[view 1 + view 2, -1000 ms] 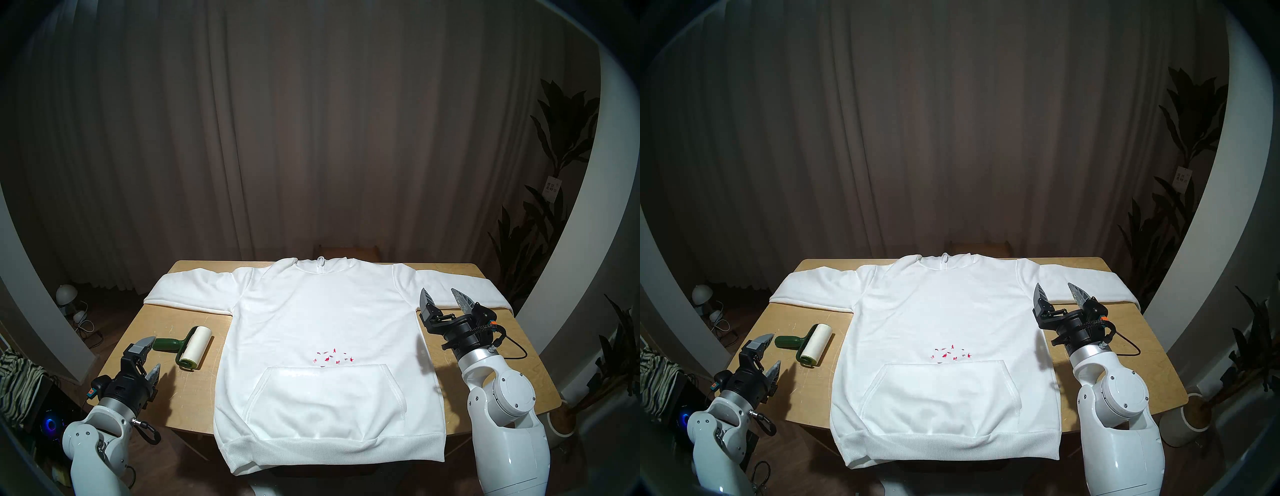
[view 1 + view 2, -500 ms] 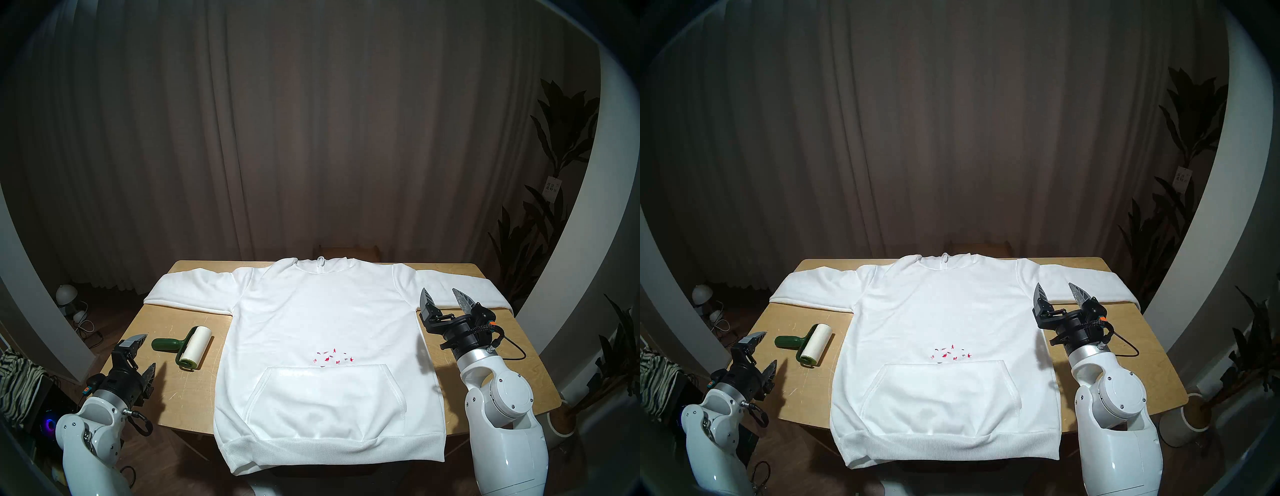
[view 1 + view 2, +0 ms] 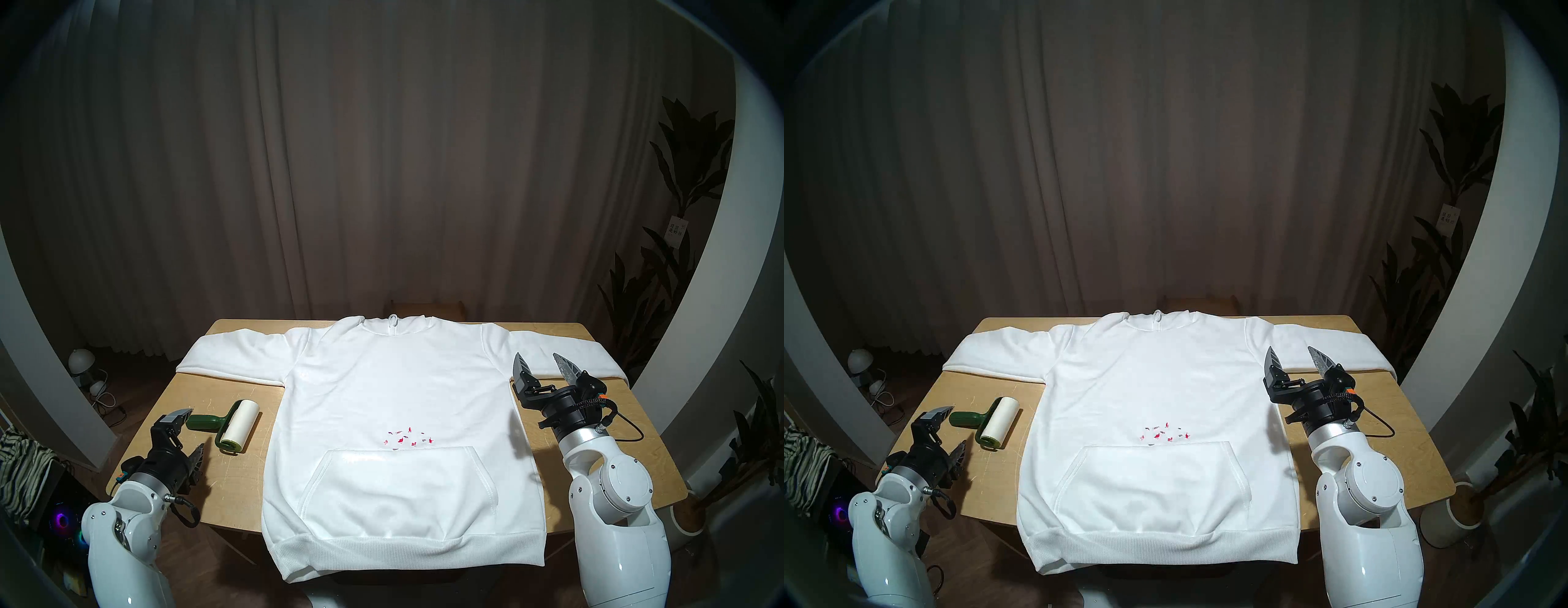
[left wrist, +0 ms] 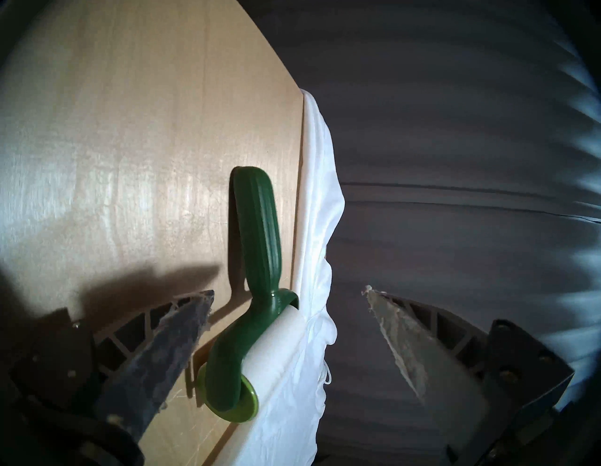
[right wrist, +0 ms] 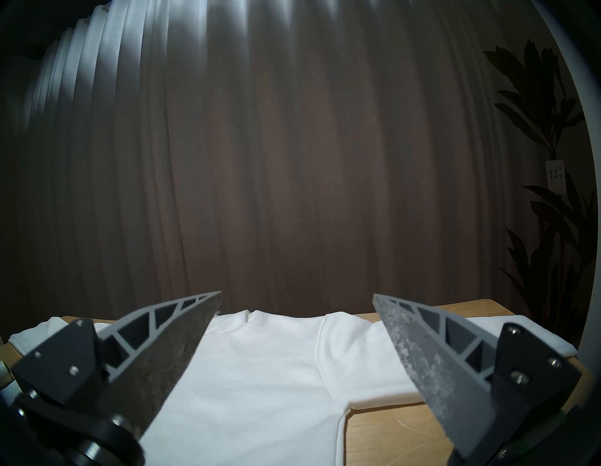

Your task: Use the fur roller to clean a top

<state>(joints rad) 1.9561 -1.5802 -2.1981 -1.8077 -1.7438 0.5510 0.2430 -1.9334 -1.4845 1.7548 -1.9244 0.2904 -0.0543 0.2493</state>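
Head left view: the top (image 3: pixel 399 407) lies flat across the wooden worktop (image 3: pixel 237 475), sleeves spread, hem hanging over the near edge. A cluster of red bits (image 3: pixel 408 437) sits just above the front pocket. The roller (image 3: pixel 229 424) lies on bare wood just left of the top, green handle pointing left, white cylinder toward the garment. The left gripper (image 3: pixel 191 431) hovers at the handle's end, fingers apart, upper tip just beside the handle, nothing between them. The right gripper (image 3: pixel 539 366) hangs over the top's right side near the sleeve, fingers spread wide and empty.

Head right view: same layout. The roller (image 3: pixel 989 426) rests apart from the top (image 3: pixel 1157 403), and the left gripper (image 3: pixel 951 429) is open beside the handle. The right gripper (image 3: pixel 1293 358) is open over the sleeve seam.

Left wrist view, turned on its side: the roller (image 4: pixel 250 293) lies on the worktop (image 4: pixel 113 162) ahead of the open left gripper (image 4: pixel 287 291), handle stretching away. One finger tip sits near the handle; whether it touches is unclear. The top (image 4: pixel 315 293) shows as a white band past the cylinder.

Right wrist view: the right gripper (image 5: pixel 297 297) has both fingers (image 5: pixel 175 351) wide apart, framing the top (image 5: pixel 276 374) below, with worktop (image 5: pixel 390 436) at lower right.
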